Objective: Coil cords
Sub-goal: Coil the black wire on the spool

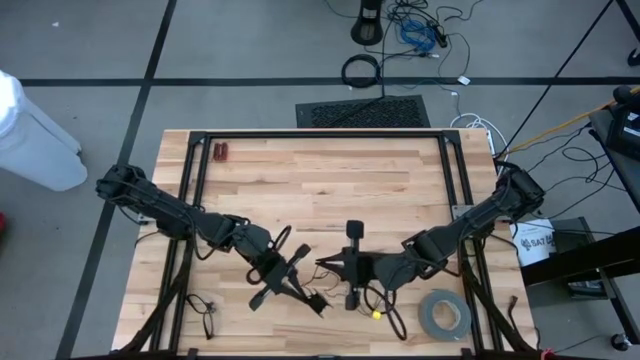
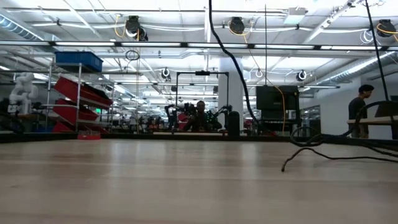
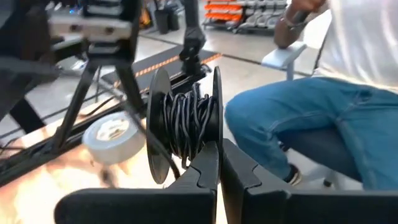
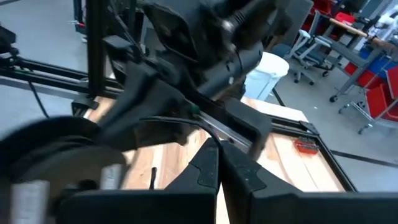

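Observation:
The black cord point(image 3: 189, 121) is wound in many turns on a small black spool point(image 1: 317, 299) with two round flanges. My left gripper point(image 3: 219, 158) is shut on the spool above the table's near middle point(image 1: 312, 296). My right gripper point(image 4: 217, 152) stands close by on the right point(image 1: 322, 264), shut, its fingers pointing toward the table's left edge at the left gripper. A thin strand point(image 4: 168, 122) runs to its fingertips. More loose cord point(image 1: 385, 300) with a yellow end hangs above the table from the right gripper's wrist. The low view shows neither gripper. My left gripper pinches the rim of one spool flange point(image 3: 217, 127) between its two fingertips. The fingers come nearly level, slanting toward the table's near right. The spool stands on edge beyond the fingertips, lifted clear of the table. My right gripper is shut on the thin strand point(image 4: 186, 123), nearly level, from the table's right side. Its own fingertips hide the place of contact. The strand leads away toward the left gripper.
A grey tape roll point(image 1: 445, 313) lies at the near right. Another small tangle of black cord point(image 1: 203, 310) lies at the near left, and a red object point(image 1: 220, 152) at the far left. A person in jeans point(image 3: 311, 124) sits just beyond the near edge.

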### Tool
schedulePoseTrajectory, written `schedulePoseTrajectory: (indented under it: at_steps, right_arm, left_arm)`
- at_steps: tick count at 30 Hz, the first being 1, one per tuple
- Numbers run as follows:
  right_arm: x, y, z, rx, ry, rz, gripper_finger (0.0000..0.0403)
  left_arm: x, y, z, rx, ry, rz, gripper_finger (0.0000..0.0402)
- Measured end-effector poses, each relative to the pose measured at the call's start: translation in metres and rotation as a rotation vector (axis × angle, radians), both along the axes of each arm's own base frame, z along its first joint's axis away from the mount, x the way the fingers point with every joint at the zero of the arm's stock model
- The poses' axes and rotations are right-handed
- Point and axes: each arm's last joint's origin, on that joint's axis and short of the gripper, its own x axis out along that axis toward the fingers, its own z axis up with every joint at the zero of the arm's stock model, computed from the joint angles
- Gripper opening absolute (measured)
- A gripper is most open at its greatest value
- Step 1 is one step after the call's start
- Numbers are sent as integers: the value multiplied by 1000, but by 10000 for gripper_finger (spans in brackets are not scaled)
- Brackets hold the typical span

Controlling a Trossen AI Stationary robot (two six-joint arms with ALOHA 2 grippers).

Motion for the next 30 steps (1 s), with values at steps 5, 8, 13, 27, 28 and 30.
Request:
schedulePoseTrajectory:
  at_steps: [5, 8, 13, 27, 28, 30]
  right_arm:
    - [-9, 4, 7, 3, -8, 23, 0]
    - [-15, 8, 10, 5, -13, 39, 0]
    - [-22, 12, 14, 8, -19, 59, 0]
    - [-26, 13, 4, 49, 70, 46, 0]
    - [-26, 13, 4, 50, 70, 46, 0]
    - [-26, 13, 4, 51, 71, 47, 0]
  left_arm:
    - [-4, 4, 2, 26, 29, 68, 3]
    - [-10, 8, 6, 33, 61, 128, 3]
    - [-22, 13, 14, 64, 84, 223, 3]
    - [-58, 13, 40, 104, 38, 394, 3]
    - [-61, 12, 42, 107, 32, 397, 3]
    - [-65, 11, 45, 112, 23, 414, 3]
